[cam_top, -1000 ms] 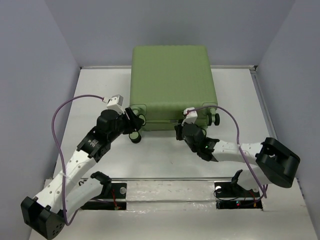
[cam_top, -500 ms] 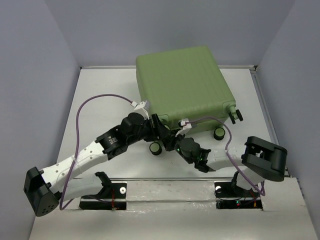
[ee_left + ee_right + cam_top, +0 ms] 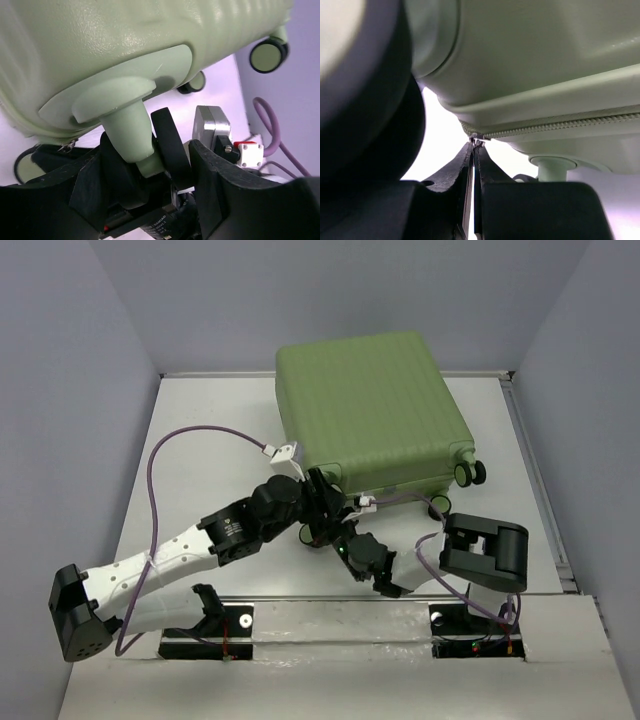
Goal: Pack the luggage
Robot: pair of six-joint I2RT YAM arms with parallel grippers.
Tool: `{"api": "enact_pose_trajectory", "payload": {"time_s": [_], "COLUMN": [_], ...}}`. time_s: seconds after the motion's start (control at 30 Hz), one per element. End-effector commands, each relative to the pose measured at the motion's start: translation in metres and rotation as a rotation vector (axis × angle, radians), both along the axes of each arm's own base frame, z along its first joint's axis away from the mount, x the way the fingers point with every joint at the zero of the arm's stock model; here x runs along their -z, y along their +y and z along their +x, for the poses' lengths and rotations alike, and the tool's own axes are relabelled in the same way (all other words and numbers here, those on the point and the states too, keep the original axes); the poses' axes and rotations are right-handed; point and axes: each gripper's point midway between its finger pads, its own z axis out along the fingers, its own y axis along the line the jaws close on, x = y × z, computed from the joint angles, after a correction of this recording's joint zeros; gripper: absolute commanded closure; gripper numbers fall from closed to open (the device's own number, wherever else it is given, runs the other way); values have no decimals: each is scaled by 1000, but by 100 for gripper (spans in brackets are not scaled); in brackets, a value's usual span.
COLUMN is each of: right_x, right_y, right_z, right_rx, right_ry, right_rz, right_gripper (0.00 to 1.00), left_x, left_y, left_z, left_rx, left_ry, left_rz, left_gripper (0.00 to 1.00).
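The luggage (image 3: 370,405) is a light green ribbed suitcase, lying closed and skewed at the back of the table. My left gripper (image 3: 318,518) is at its near left corner, shut around the black caster wheel (image 3: 170,145) on its green stem (image 3: 127,132). My right gripper (image 3: 350,537) is just beside it, under the near edge. In the right wrist view its fingertips (image 3: 473,150) are pinched on the small metal zipper pull (image 3: 477,141) at the end of the zip (image 3: 560,126). The lining is hidden.
Another caster wheel (image 3: 468,471) sticks out at the luggage's right corner, also seen in the left wrist view (image 3: 269,54). The white table (image 3: 210,430) has grey walls on three sides. Purple cables loop over both arms. A metal rail (image 3: 340,612) runs along the near edge.
The luggage has turned counter-clockwise and shifted right. My left gripper moved right with the corner wheel. My right gripper moved left along the near edge, and its arm folded in.
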Motion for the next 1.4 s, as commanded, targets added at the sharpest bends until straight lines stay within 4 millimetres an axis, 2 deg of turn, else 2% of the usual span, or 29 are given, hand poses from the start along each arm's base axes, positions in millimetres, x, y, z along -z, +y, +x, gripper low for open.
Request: {"api": "enact_pose_trajectory", "payload": {"time_s": [0.0,0.07,0.1,0.17,0.23,0.3,0.33,0.4,0.43,0.5,0.53,0.57,0.63,0.67,0.7,0.77,0.8,0.83,0.87,0.9,0.93,0.97,1.0,1.03,1.1,1.13,1.27,1.3,1.37], "right_x": [-116,-112,-114,-132,-160,-161,-172,-167,-160,-152,-139,-123,-104,-102,-75,-59,-44,-14,-29,-25,-10,-13,-25,-22,-31,-41,-66,-82,-94], "right_y": [18,11,12,25,40,57,65,75,80,72,69,54,33,20,1,-16,-24,-28,-32,-35,-38,-40,-45,-50,-55,-56,-54,-49,-47], "right_z": [-109,-104,-102,-106,-108,-109,-109,-108,-109,-108,-109,-108,-103,-102,-99,-99,-99,-100,-102,-102,-101,-101,-99,-97,-93,-91,-78,-74,-62], "right_rx": [-366,-333,-320,-342,-352,-370,-365,-373,-384,-377,-369,-360,-324,-310,-287,-281,-279,-280,-288,-288,-283,-282,-267,-250,-231,-216,-189,-185,-156], "right_ry": [-217,-207,-251,-319,-372,-396,-405,-392,-383,-354,-339,-328,-281,-259,-190,-113,-79,-28,-23,-9,23,23,18,35,11,-6,-59,-89,-114], "right_rz": [390,380,344,348,398,389,423,431,423,415,383,329,291,289,245,190,132,-3,11,-34,-147,-177,-185,-253,-278,-276,-295,-294,-313], "right_gripper": [93,93,93,93,93,93,93,93,93,88,80,60,44,32,27,20,19,16,16,15,15,14,13,11,8,6,2,2,1], "left_x": [-278,-278,-286,-282,-279,-278,-271,-271,-269,-260,-256,-248,-234,-218,-208,-181,-173,-165,-152,-147,-138,-134,-131,-124,-117,-108,-97,-95,-94], "left_y": [0,7,13,12,9,10,8,12,11,9,10,14,20,28,33,52,57,63,69,70,70,73,73,75,75,77,82,83,83], "left_z": [-49,-49,-52,-54,-55,-55,-53,-52,-52,-50,-50,-51,-47,-44,-42,-39,-38,-37,-36,-37,-35,-37,-37,-37,-36,-34,-30,-29,-29], "left_rx": [176,156,154,168,186,193,181,171,169,161,153,143,104,63,39,-34,-52,-75,-89,-91,-97,-97,-98,-100,-104,-121,-146,-149,-145], "left_ry": [-481,-462,-472,-431,-405,-380,-365,-369,-367,-372,-380,-383,-386,-369,-358,-333,-326,-321,-311,-306,-301,-299,-298,-293,-283,-276,-271,-270,-273], "left_rz": [-838,-894,-955,-1047,-1100,-1173,-1183,-1222,-1218,-1169,-1144,-1107,-1048,-1010,-989,-978,-980,-984,-971,-962,-943,-937,-930,-920,-908,-892,-878,-876,-872], "left_gripper": [94,94,94,94,94,94,94,94,94,94,94,94,94,94,94,94,94,94,94,94,90,86,76,70,57,44,40,39,39]}}
